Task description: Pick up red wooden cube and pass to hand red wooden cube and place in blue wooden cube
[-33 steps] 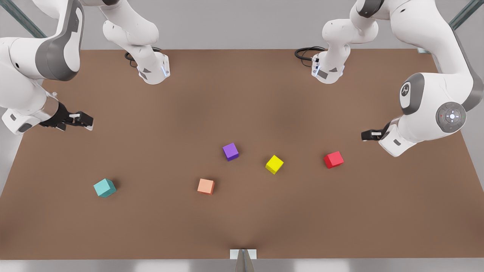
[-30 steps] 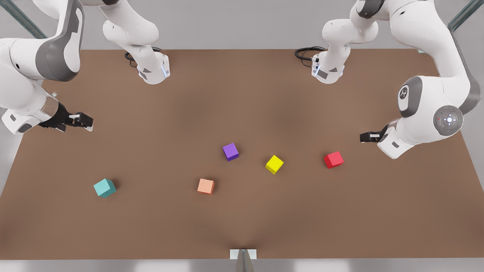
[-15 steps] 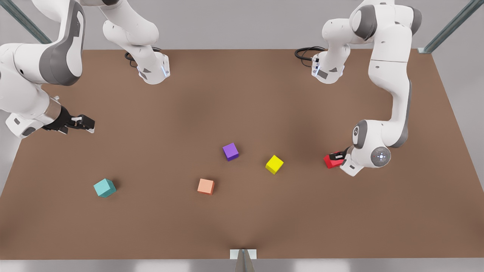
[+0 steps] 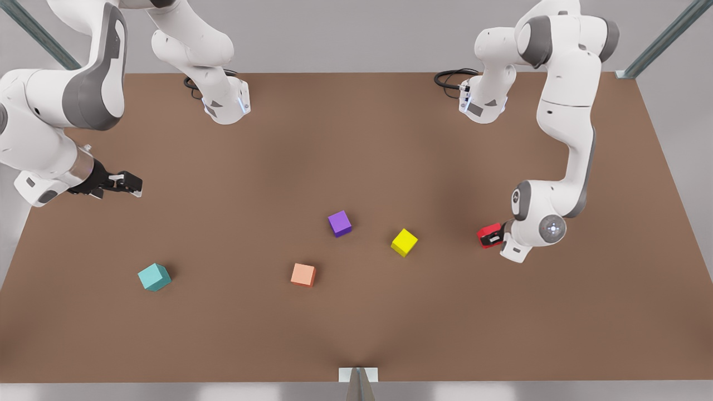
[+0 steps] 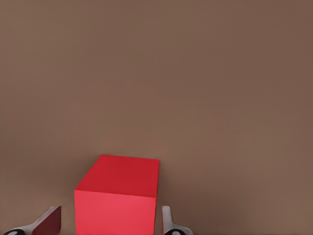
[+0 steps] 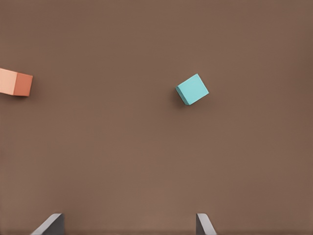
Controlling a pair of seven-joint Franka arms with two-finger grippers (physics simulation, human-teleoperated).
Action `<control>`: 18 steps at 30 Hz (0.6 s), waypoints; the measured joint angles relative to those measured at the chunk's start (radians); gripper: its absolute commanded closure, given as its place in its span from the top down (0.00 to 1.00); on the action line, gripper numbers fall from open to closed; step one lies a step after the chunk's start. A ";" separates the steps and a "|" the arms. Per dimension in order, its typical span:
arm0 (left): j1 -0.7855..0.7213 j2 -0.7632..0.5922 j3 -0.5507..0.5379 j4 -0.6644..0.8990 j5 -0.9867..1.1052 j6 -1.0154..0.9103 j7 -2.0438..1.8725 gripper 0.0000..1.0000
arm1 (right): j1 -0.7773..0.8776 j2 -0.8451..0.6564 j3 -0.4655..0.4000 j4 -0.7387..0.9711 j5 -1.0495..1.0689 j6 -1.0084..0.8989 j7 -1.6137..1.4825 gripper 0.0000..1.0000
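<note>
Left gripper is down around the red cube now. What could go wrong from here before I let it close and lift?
1. The left gripper is open, its fingers flanking the red wooden cube with gaps on both sides; an off-centre close may nudge or twist it.
2. The yellow cube and purple cube sit between it and the right gripper, which waits open; a low carry might clip them.

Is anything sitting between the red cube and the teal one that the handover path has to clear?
Yes. Between the red wooden cube, framed by the open left pincer, and the blue wooden cube stand the yellow cube, purple cube and salmon cube, mid-table. The open right pincer hangs above the table, away from them.
</note>
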 measured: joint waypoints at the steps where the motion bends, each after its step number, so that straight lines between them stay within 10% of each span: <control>1: 0.000 0.004 0.000 -0.004 0.000 0.004 -0.004 1.00 | 0.000 0.000 0.000 0.000 0.000 0.000 0.000 1.00; 12: 0.000 0.057 0.000 -0.014 -0.004 0.068 -0.034 1.00 | 0.000 0.000 0.000 -0.017 0.001 0.010 -0.002 1.00; 14: 0.000 0.059 0.000 -0.014 -0.004 0.080 -0.038 0.76 | 0.000 0.000 0.000 -0.018 0.001 0.012 -0.003 1.00; 18: 0.001 0.056 -0.002 -0.011 -0.003 0.096 -0.049 0.70 | 0.000 -0.001 0.000 -0.021 0.001 0.013 -0.003 1.00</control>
